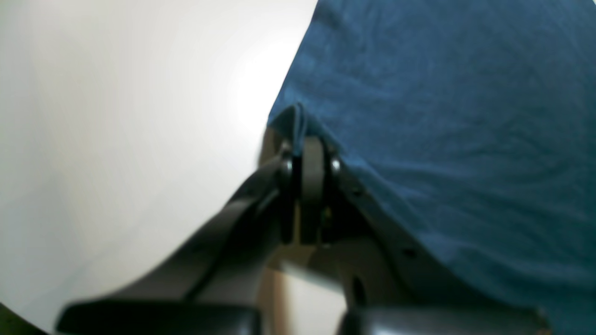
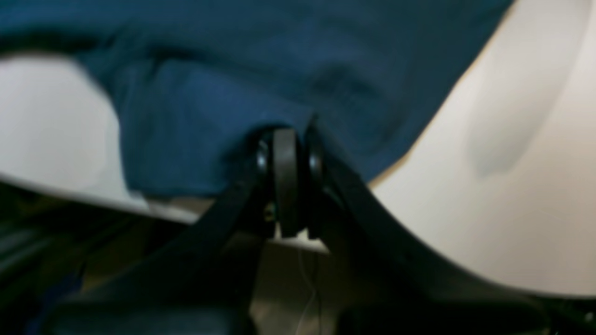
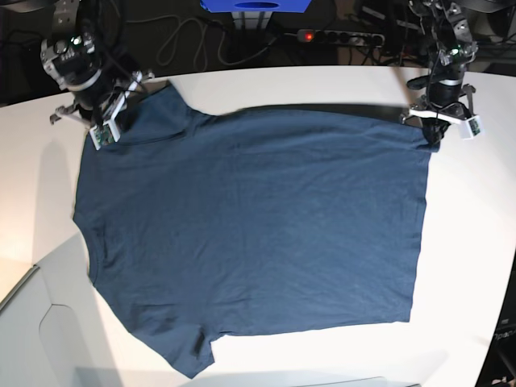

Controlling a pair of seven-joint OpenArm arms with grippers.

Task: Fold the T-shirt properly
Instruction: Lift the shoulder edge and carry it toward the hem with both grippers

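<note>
The dark navy T-shirt [image 3: 258, 226] lies with its near part on the white table [image 3: 339, 81] and its far side lifted, its hem to the right and its sleeves at the far left and near left. At the far right corner of the hem my left gripper [image 3: 431, 137] is shut on the cloth; in the left wrist view the T-shirt [image 1: 442, 116] edge is pinched in the left gripper [image 1: 300, 139]. My right gripper [image 3: 121, 113] is shut on the far sleeve. In the right wrist view the T-shirt [image 2: 233, 70] bunches at the right gripper [image 2: 286, 132].
Behind the table run a power strip [image 3: 343, 36] with a red light, cables [image 3: 181, 40] and a blue object [image 3: 258, 6]. The table's edge [image 3: 24, 282] cuts in at the near left, with a lower grey surface beyond it.
</note>
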